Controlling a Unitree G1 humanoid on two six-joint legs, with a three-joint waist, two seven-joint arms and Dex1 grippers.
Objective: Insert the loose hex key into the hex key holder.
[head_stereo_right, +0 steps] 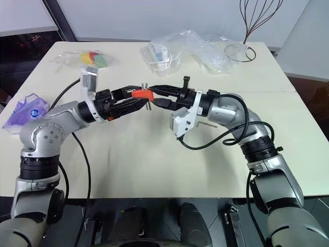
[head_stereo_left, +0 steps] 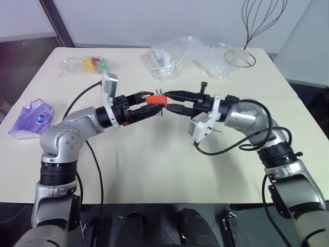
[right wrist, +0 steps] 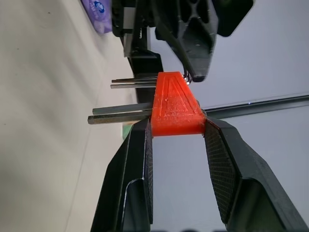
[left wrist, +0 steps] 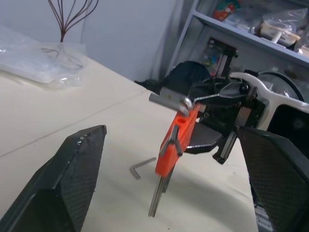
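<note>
Holder [right wrist: 175, 106]: red-orange plastic block, held in the air above the middle of the table [head_stereo_left: 154, 170], between the two arms. Grey keys stick out of two opposite sides.

Right gripper [right wrist: 176, 133]: clamped on the holder, one black finger on each side of the block. In the head views it points towards the robot's left.

Left gripper [left wrist: 174, 159]: fingers spread apart, standing on either side of the holder with a gap to each; they hold nothing. In the right wrist view a left fingertip [right wrist: 193, 38] sits just beside the far end of the block; contact cannot be told. In the head views it points towards the robot's right, meeting the right gripper tip to tip.

Key [left wrist: 142, 167]: small dark L-shaped rod, lying flat on the table below the right arm, well apart from both grippers. Also seen at [head_stereo_right: 207, 123].

Plastic bags [head_stereo_left: 190, 56]: clear, crumpled, at the far edge of the table.

Bag with coloured pieces [head_stereo_left: 87, 65]: far left of the table.

Purple packet [head_stereo_left: 32, 118]: at the left edge.

Wire whisk-shaped stand [head_stereo_left: 252, 31]: far right corner.
</note>
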